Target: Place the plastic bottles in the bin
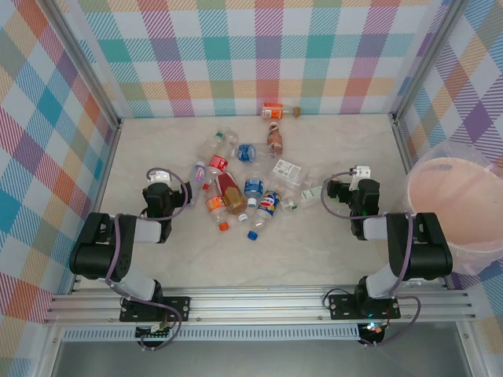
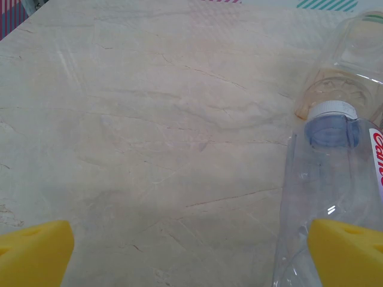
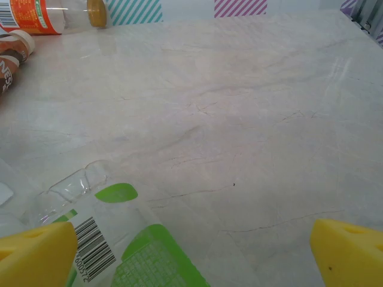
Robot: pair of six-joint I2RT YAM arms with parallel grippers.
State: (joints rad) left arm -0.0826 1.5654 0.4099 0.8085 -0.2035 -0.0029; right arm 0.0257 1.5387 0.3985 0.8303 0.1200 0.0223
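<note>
Several plastic bottles (image 1: 236,184) lie scattered mid-table between the two arms. An orange-labelled bottle (image 1: 280,111) lies alone by the back wall. The bin (image 1: 456,204), a wide pinkish-white bucket, stands at the right edge. My left gripper (image 1: 161,179) is open, left of the heap. In the left wrist view the left gripper (image 2: 191,257) stands over bare table, and a clear white-capped bottle (image 2: 326,179) lies just inside its right fingertip (image 2: 350,254). My right gripper (image 1: 347,187) is open too. A crushed green-labelled bottle (image 3: 131,251) lies by the left fingertip (image 3: 36,254) of the right gripper (image 3: 191,254).
Checked walls close the table on the left, back and right. A metal rail (image 1: 259,302) runs along the near edge by the arm bases. Bare marble tabletop (image 1: 354,141) stretches between the bottle heap and the bin.
</note>
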